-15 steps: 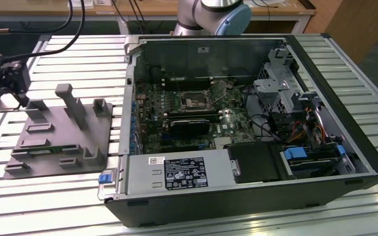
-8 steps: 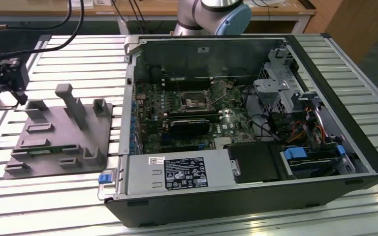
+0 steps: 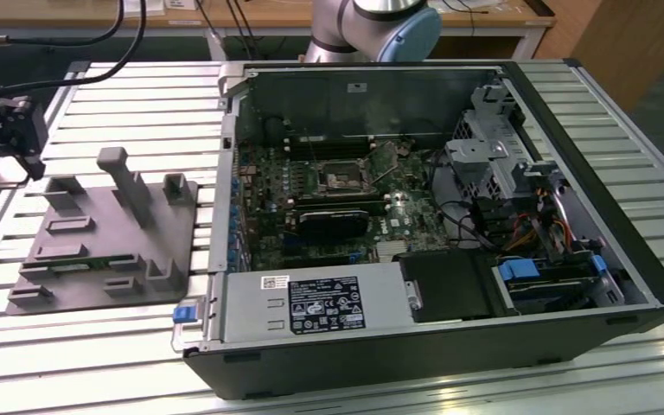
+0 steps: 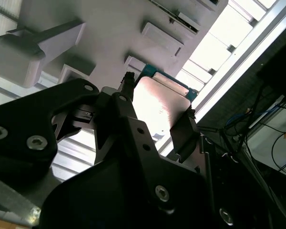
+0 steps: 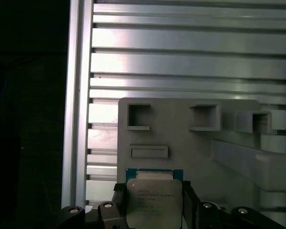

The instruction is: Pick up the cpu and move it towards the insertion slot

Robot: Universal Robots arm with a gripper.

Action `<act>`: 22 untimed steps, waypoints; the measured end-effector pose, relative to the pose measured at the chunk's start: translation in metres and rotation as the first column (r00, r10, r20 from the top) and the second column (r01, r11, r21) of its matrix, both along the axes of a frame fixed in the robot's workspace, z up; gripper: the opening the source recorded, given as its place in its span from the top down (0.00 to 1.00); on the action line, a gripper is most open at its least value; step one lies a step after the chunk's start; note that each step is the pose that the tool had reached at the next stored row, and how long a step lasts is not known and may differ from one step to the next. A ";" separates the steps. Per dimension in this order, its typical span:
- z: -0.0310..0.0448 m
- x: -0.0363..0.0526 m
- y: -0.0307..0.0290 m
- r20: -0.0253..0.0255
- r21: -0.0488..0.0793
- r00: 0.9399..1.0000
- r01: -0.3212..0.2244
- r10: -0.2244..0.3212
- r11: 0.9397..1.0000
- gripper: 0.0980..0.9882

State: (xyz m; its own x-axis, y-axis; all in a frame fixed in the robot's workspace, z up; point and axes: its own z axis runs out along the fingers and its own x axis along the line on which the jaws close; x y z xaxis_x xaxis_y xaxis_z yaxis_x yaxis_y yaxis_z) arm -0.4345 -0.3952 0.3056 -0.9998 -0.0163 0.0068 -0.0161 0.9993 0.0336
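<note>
The cpu (image 5: 154,199), a flat square chip with a silver-grey metal top and a green edge, sits between the black fingers of my gripper (image 5: 154,210), which is shut on it. In the second wrist view the cpu (image 4: 162,105) shines between the two fingertips (image 4: 127,88), above the grey fixture (image 4: 109,28). In the exterior view my gripper (image 3: 9,160) hangs at the exterior view's left, beside the grey fixture (image 3: 101,242). The insertion slot (image 3: 341,179), a silvery frame around a dark centre, lies on the motherboard inside the open computer case, well to the right of the gripper.
The open computer case (image 3: 609,216) fills the middle and right of the slatted metal table (image 3: 136,112). It holds a black heatsink block (image 3: 335,225), a drive cage (image 3: 494,147) and cables. The fixture has upright posts (image 3: 124,181). The arm's base (image 3: 373,26) stands behind the case.
</note>
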 end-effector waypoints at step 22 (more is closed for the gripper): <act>0.0205 0.0000 0.0005 0.000 0.000 1.000 0.000 0.000 1.000 0.50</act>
State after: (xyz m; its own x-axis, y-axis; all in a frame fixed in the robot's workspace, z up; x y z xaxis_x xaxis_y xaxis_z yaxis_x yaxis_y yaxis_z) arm -0.4345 -0.3947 0.3261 -0.9998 -0.0163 0.0068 -0.0160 0.9993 0.0336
